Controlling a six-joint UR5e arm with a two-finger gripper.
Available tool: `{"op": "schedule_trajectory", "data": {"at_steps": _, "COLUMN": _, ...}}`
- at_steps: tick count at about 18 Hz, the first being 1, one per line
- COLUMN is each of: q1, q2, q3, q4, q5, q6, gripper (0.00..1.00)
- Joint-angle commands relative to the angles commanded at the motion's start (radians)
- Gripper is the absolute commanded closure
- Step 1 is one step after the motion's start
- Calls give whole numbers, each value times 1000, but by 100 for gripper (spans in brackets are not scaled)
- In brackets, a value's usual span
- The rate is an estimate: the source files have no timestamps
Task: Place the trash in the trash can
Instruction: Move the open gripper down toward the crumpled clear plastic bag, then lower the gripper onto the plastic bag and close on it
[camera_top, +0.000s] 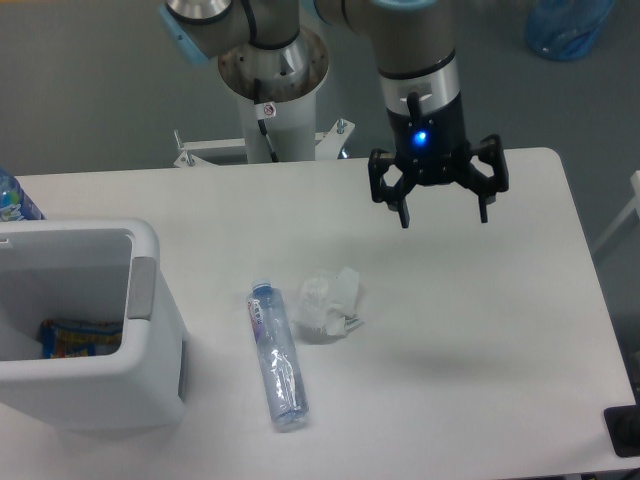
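Observation:
Two pieces of trash lie on the white table. One is a wrinkly clear plastic wad (330, 303) near the middle. The other is a slim water bottle (275, 355) with a blue cap, lying flat just left of the wad. At the left edge stands the white boxy trash can (150, 330), its top open and a colourful wrapper inside. My gripper (443, 217) hangs open above the table's far right part, up and to the right of the wad, with nothing between its fingers.
A second bottle with a blue label (14, 200) peeks in at the far left edge behind the can. The robot's base column (272, 90) rises behind the table. A dark object (625, 432) sits at the front right corner.

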Motion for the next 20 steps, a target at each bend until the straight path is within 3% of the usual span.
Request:
{"op": "schedule_trajectory", "data": {"at_steps": 4, "q1": -14, "q2": -14, "q3": -63, "q4": 2, "q5": 9, "q6": 27, "gripper": 0}}
{"op": "schedule_trajectory", "data": {"at_steps": 8, "q1": -44, "q2": -44, "q3": -100, "q4": 3, "q5": 11, "q6": 136, "gripper": 0}}
{"op": "schedule_trajectory", "data": {"at_steps": 13, "q1": -68, "q2": -89, "q3": -133, "q4": 5, "q5": 11, "q6": 198, "gripper": 0}}
{"op": "schedule_trajectory", "data": {"at_steps": 16, "q1": -68, "q2": -133, "q3": -146, "q4": 8, "q5": 11, "q6": 303, "gripper": 0}}
{"op": "schedule_trajectory", "data": {"at_steps": 20, "q1": -67, "q2": -181, "q3": -153, "q4": 8, "q5": 11, "q6": 304, "gripper": 0}}
